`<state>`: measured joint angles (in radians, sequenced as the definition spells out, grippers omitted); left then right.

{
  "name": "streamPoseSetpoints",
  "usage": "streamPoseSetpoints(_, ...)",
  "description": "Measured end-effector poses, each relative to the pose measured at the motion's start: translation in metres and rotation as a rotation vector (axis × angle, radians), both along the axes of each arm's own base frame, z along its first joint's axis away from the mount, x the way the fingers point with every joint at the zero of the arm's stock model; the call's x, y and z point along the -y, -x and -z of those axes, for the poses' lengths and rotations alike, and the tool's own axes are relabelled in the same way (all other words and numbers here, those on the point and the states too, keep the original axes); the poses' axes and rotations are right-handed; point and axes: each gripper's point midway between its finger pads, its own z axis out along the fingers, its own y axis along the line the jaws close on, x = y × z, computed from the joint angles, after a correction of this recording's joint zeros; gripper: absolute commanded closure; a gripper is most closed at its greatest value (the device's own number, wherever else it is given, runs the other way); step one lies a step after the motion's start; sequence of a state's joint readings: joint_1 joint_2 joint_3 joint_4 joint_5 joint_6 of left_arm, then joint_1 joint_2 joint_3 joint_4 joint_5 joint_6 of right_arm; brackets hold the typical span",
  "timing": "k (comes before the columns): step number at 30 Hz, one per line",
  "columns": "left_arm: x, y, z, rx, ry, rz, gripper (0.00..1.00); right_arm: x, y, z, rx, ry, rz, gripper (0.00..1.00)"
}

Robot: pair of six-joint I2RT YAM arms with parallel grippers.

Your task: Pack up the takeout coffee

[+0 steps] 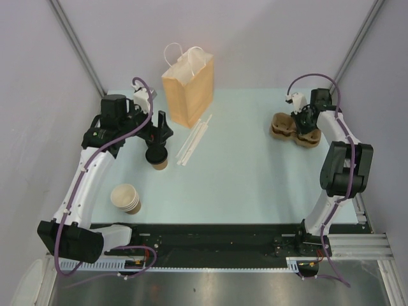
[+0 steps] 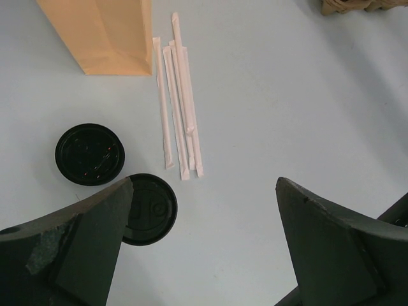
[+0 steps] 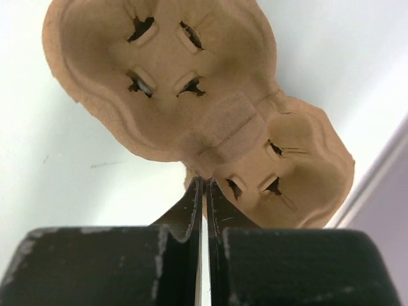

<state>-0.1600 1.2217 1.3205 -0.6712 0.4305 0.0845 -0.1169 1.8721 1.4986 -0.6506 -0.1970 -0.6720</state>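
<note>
One takeout coffee (image 1: 155, 157) just beneath the left jaws
They are hanging wide open and empty, while it is standing upright under their tips.

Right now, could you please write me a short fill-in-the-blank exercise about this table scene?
1. The left gripper has its jaws standing wide ____.
2. The right gripper has its jaws ____ at the rim of the cup carrier.
3. The left wrist view shows ____ round black lids.
4. The paper bag stands ____, with wrapped straws lying flat beside it.

Missing words: open; shut; two; upright.
</note>
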Motion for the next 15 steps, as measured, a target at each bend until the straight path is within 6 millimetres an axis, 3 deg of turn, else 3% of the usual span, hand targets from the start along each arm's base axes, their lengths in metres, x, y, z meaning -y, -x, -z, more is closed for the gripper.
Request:
streamPoseSetpoints(7, 0.003, 0.004, -0.004, 0.025, 0.018, 0.022, 0.0, -0.008, -0.016, -0.052, 0.194, 0.028, -0.008, 1.0)
streamPoseSetpoints(11, 0.005, 0.003, -0.007, 0.036, 0.029, 0.027, 0.01, -0.012, -0.021, -0.063, 0.239, 0.037, -0.012, 1.0)
streamPoseSetpoints(15, 0.007, 0.003, -0.01, 0.043, 0.039, 0.031, 0.01, -0.021, -0.015, -0.069, 0.245, 0.034, -0.026, 1.0)
